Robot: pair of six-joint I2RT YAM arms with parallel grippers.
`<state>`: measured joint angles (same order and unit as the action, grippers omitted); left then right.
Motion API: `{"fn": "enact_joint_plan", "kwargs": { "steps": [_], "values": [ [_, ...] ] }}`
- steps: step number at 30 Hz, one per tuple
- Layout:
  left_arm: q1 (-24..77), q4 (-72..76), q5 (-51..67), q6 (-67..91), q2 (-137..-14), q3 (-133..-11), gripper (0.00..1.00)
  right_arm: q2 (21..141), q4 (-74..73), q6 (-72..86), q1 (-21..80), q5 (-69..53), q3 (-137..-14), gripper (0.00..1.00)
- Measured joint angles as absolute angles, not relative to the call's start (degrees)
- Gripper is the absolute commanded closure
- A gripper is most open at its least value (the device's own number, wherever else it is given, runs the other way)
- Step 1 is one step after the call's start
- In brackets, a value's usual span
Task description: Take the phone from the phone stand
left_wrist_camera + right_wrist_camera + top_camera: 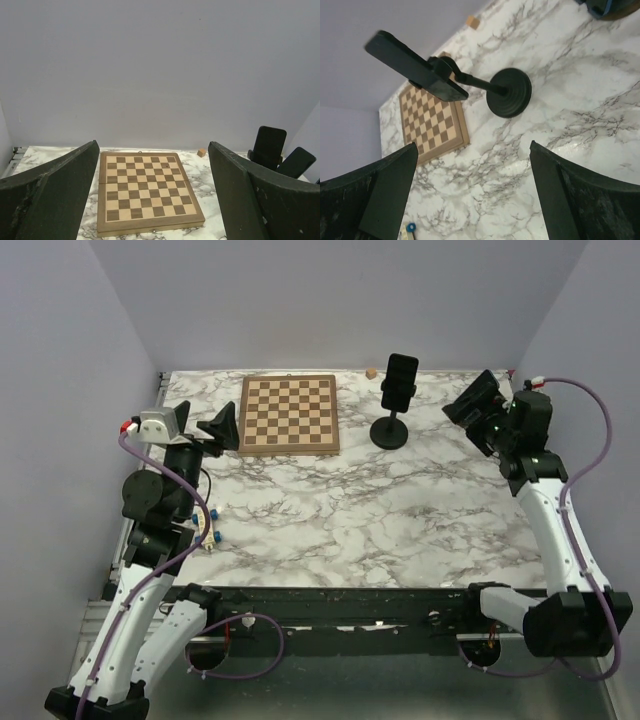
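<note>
Phone [402, 377] sits clamped in phone stand [389, 430], far-centre of table [400, 510], just R of chessboard [289, 414]. L gripper [222, 428]: fingers wide apart, nothing held, by board's L edge. R gripper [470, 400]: fingers wide apart, nothing held, R of stand, no contact.

Marble table [400, 500]: chessboard [289, 415], phone stand [389, 432], small wooden block [371, 372] at far edge.

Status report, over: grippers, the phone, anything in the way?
Left gripper open, empty, beside the chessboard. Right gripper open, empty, short of the phone. Phone on its stand, untouched. Nothing between right gripper and phone.
</note>
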<state>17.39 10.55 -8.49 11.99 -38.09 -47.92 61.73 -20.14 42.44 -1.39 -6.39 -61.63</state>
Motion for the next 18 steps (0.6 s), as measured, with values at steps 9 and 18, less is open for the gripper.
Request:
{"fn": "enact_joint_plan", "kwargs": {
  "steps": [9,18],
  "values": [
    [17.4,9.8,-8.0,12.1,-40.8,-49.1,0.01,75.6,-22.4,37.7,10.2,-3.9,-66.2,0.0],
    [17.4,7.4,-5.1,13.1,-43.0,-50.9,0.02,88.0,-27.0,33.5,23.4,13.3,-82.3,0.0]
  ]
}}
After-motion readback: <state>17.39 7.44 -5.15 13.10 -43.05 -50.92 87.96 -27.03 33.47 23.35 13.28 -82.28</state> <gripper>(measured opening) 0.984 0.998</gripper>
